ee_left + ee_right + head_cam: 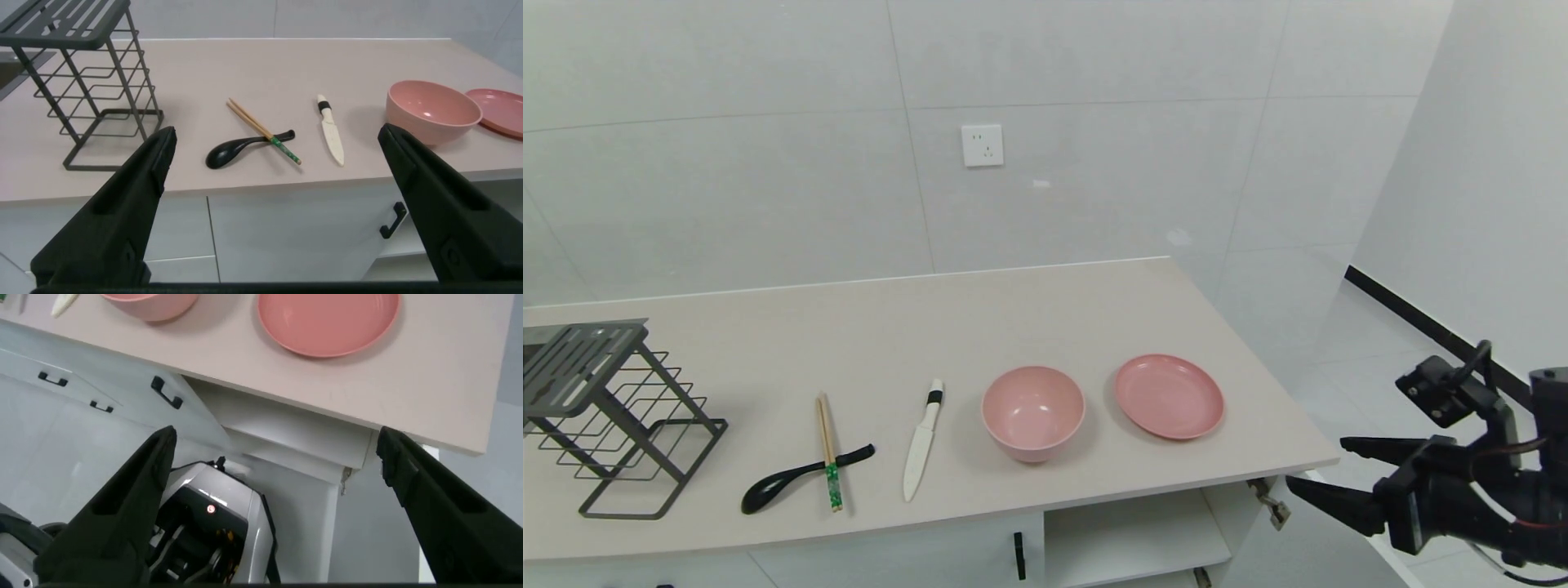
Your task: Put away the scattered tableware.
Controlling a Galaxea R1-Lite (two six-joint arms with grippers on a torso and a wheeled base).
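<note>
Both grippers spread wide, holding nothing: my left gripper [275, 132] faces the pale beige worktop [1013, 318], my right gripper [1315, 462] is off its right end. On it, left to right: dark wire dish rack [605, 408], black plastic spoon [784, 482] crossed by green-tipped wooden chopsticks [828, 449], white knife [921, 445], pink bowl [1033, 412], pink plate [1170, 396].

There is one pink bowl [1032, 412] on the bench [1013, 318]. Just right of the bowl is one pink plate [1169, 395]. Left of the bowl is one white knife [922, 441]. Further left of the bowl are two wooden chopsticks [829, 449] and one black spoon [768, 488]. Furthest left of the bowl is one grey wire rack [580, 351]. On the wall behind the bowl is one white socket [983, 145].
</note>
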